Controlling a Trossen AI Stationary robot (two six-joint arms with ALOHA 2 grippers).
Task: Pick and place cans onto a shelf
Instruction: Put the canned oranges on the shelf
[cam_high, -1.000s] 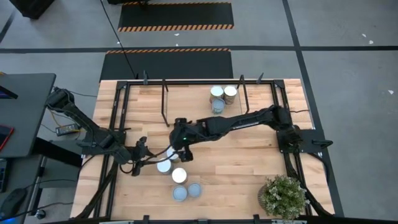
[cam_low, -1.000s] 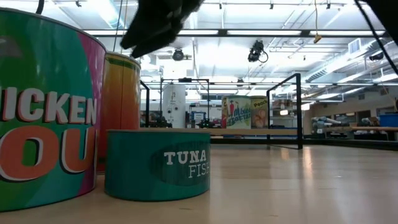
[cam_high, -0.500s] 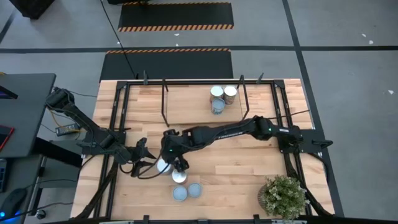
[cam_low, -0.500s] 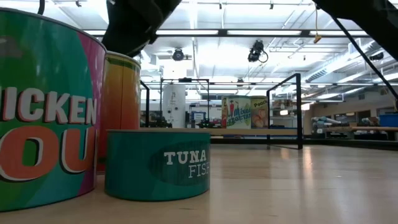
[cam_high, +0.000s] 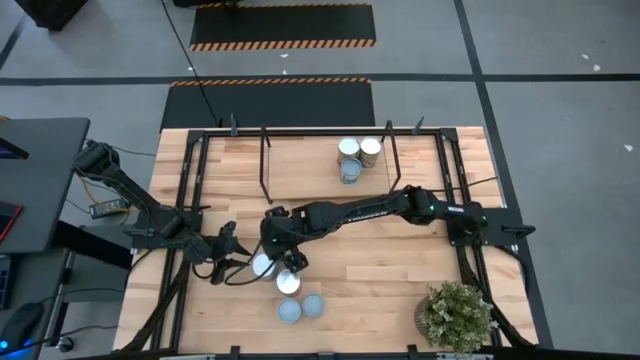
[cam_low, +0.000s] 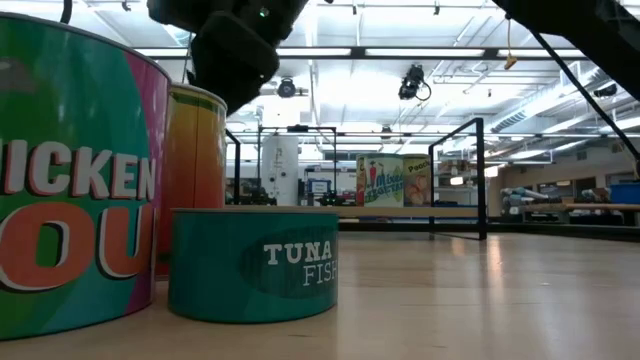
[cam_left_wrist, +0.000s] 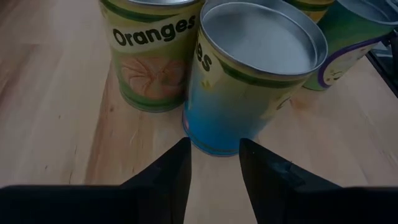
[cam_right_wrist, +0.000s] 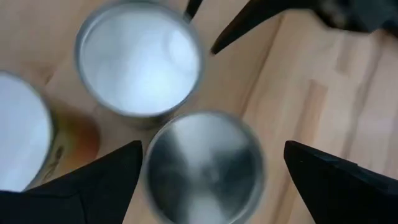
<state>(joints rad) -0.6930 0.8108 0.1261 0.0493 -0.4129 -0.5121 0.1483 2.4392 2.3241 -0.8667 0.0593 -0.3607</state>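
Several cans stand upright on the tabletop near its front. My right gripper (cam_high: 285, 255) hangs open above them. In its wrist view its wide-spread fingers stand on either side of a silver-topped can (cam_right_wrist: 205, 165) without touching it. A white-topped can (cam_right_wrist: 140, 59) stands just beyond. My left gripper (cam_high: 228, 245) is partly open and low on the table. Its fingertips (cam_left_wrist: 214, 165) stand just short of the foot of a blue-and-yellow can (cam_left_wrist: 249, 81), beside an Oranges can (cam_left_wrist: 155, 56). Three more cans (cam_high: 355, 155) stand on the shelf (cam_high: 300, 170).
Two cans (cam_high: 300, 308) stand nearer the front edge. In the low view, a chicken soup can (cam_low: 70, 180), a tall orange can (cam_low: 195, 170) and a tuna can (cam_low: 250, 265) fill the left. A potted plant (cam_high: 455, 315) stands at the front right. Black rails (cam_high: 265, 165) rise around the shelf.
My right gripper has gone toward the table's left and near edges, from the middle of the table to above the group of cans, and has come down toward them. The cans have not moved.
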